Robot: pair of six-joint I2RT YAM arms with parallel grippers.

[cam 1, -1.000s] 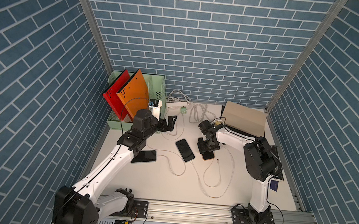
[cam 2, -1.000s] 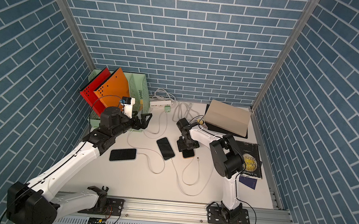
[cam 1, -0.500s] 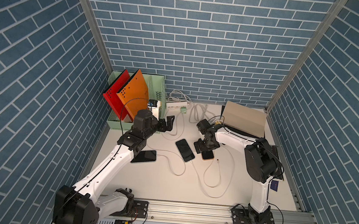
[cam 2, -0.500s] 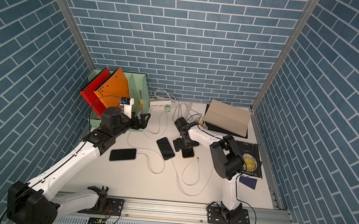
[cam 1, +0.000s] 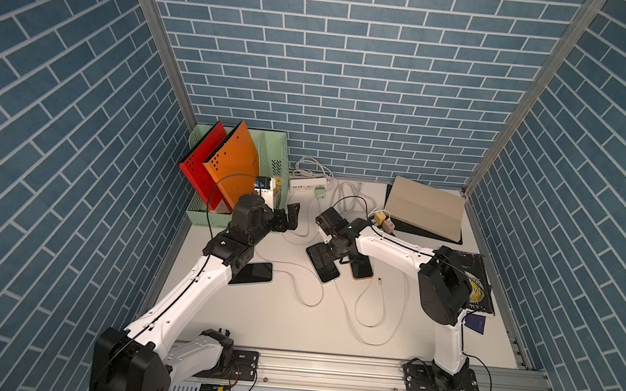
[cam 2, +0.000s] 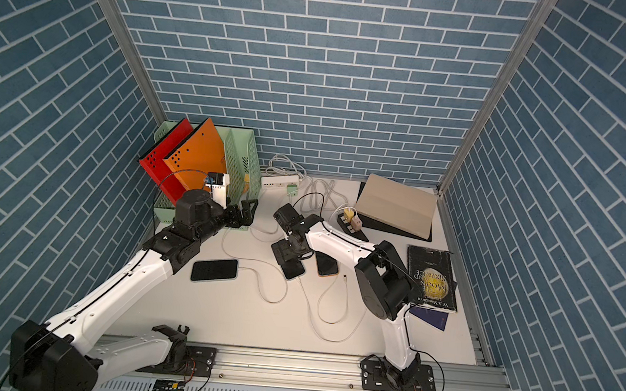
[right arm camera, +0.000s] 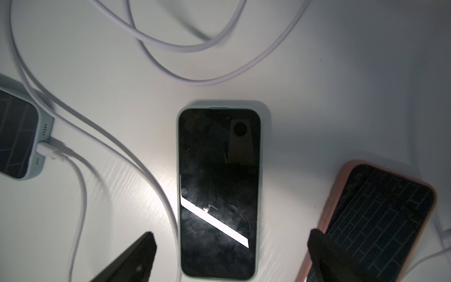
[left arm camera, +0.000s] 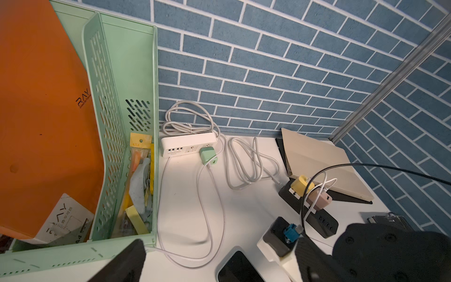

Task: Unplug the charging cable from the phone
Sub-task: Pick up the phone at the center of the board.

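The phone [right arm camera: 218,193] lies dark under my wide-open right gripper [right arm camera: 231,235]. A cable [right arm camera: 117,142] and orange-cased phone [right arm camera: 375,219] flank it; left gripper [left arm camera: 219,246] gapes.

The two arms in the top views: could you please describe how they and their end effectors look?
The left arm and right arm have white tubular links, bulky black joint housings and thin black cables running along them. Both sit on black base plates. The left end effector and right end effector are black, with flat tapered fingers.
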